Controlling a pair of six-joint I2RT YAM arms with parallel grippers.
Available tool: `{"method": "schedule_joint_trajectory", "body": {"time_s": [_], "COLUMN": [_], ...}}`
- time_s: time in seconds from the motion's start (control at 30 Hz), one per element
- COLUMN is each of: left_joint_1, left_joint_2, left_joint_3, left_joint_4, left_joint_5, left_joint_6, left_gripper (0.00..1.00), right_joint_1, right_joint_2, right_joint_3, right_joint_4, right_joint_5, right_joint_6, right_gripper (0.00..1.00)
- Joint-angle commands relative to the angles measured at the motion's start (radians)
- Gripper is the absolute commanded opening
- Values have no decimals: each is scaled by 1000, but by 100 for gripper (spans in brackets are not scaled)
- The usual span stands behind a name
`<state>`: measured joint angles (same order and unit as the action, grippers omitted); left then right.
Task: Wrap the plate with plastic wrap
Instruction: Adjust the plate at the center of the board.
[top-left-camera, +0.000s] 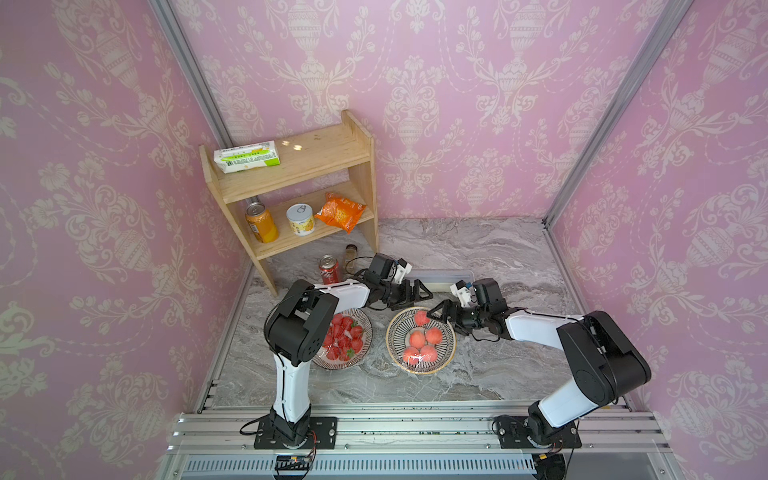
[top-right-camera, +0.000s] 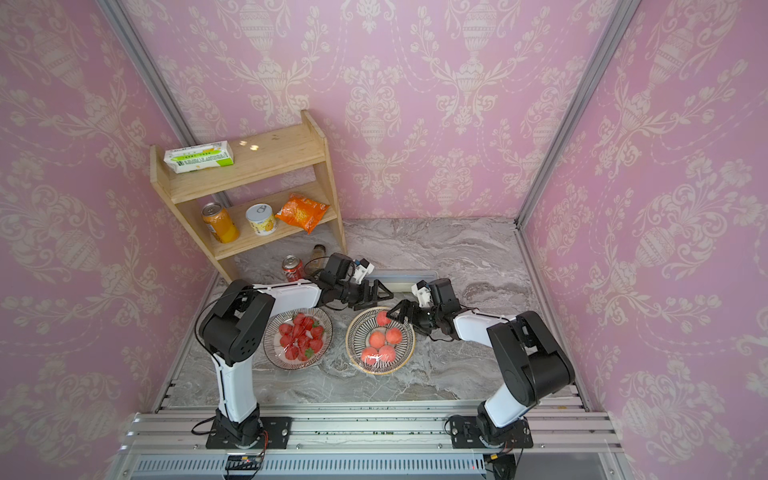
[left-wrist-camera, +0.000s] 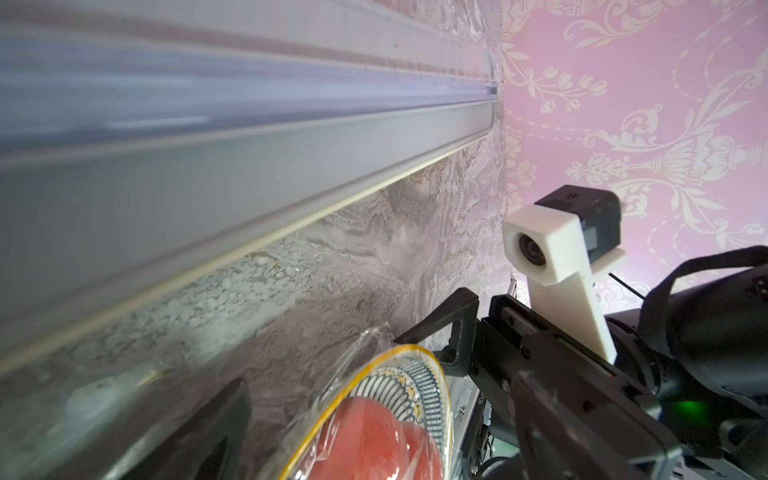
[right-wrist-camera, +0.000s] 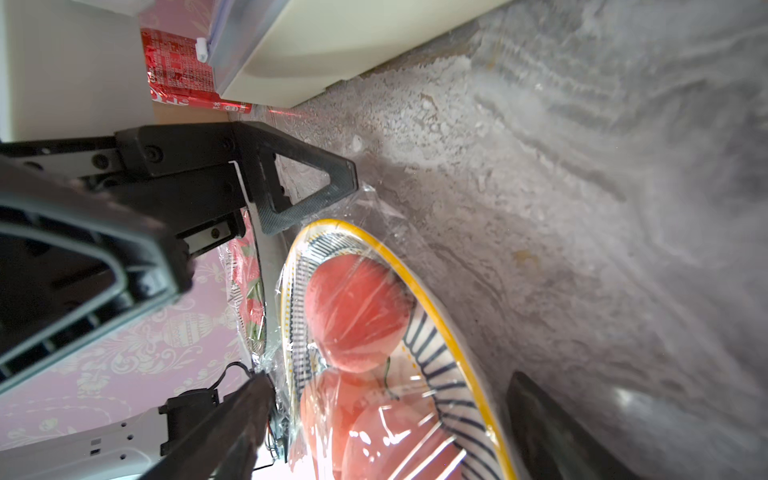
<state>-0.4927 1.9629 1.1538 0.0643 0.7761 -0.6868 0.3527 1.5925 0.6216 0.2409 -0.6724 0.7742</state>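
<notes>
Near the middle of the tabletop (top-left-camera: 498, 257), plastic wrap (right-wrist-camera: 386, 208) already drapes the peach plate (top-left-camera: 392, 345). Both the left tool (top-left-camera: 424, 293) and the right tool (top-left-camera: 436, 313) hang agape at its far rim, empty. Next, the loose film edges likely need tucking under.

Open marble table (top-left-camera: 498, 249) behind the dispenser box (top-left-camera: 449, 277) and right of the peach plate (top-left-camera: 397, 345); shelf (top-left-camera: 316, 153) blocks the left rear.

1. Pink wallpaper with pale floral scrolls covered the walls (top-left-camera: 457, 104) all round.
2. A wooden shelf (top-left-camera: 324, 153) stood at ten o'clock on the grey marbled tabletop (top-left-camera: 478, 249).
3. Metal posts (top-left-camera: 188, 62) rose at eleven and one o'clock.
</notes>
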Motion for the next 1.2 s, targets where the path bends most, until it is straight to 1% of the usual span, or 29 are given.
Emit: {"method": "schedule_joint_trajectory", "body": {"time_s": [0.0, 0.03, 0.1, 0.17, 0.23, 0.3, 0.33, 0.47, 0.6, 0.67, 0.77, 0.87, 0.97, 1.1, 1.17], "left_joint_1": [29, 36, 50, 60, 60, 59, 55, 0, -47, -58, -91, -128, -149, -169, -179], "left_joint_2": [-76, -101, -165, -255, -346, -433, -477, -639, -792, -842, -875, -871, -856, -815, -775], "left_joint_3": [52, 60, 52, 21, -14, -70, -105, -236, -368, -440, -516, -563, -610, -623, -633], "left_joint_4": [-113, -151, -206, -275, -356, -417, -446, -548, -561, -541, -476, -396, -293, -235, -155], "left_joint_5": [-50, -73, -116, -168, -218, -239, -245, -273, -306, -292, -264, -235, -205, -209, -189], "left_joint_6": [83, 107, 140, 167, 188, 168, 142, 45, -100, -161, -241, -304, -367, -392, -423], "left_gripper": [99, 99, 99, 99, 99, 99, 99, 99, 99, 99, 99, 99, 99, 99, 99], "right_joint_1": [12, 12, 11, -2, -21, -29, -27, 19, 51, 57, 70, 80, 79, 80, 80], "right_joint_2": [-9, -13, -46, -110, -153, -156, -138, -39, 46, 93, 157, 200, 223, 233, 231], "right_joint_3": [-40, -38, -8, 53, 112, 171, 204, 294, 353, 369, 394, 403, 399, 371, 353], "right_joint_4": [71, 34, -113, -327, -435, -454, -446, -328, -255, -216, -184, -166, -173, -174, -171], "right_joint_5": [-39, -43, -29, 45, 91, 89, 66, 13, 29, 20, -7, -14, -4, -4, -18], "right_joint_6": [109, 108, 44, -80, -167, -229, -250, -270, -270, -260, -246, -250, -260, -262, -254], "right_gripper": [92, 91, 91, 92, 94, 94, 93, 90, 89, 89, 88, 88, 88, 88, 87]}}
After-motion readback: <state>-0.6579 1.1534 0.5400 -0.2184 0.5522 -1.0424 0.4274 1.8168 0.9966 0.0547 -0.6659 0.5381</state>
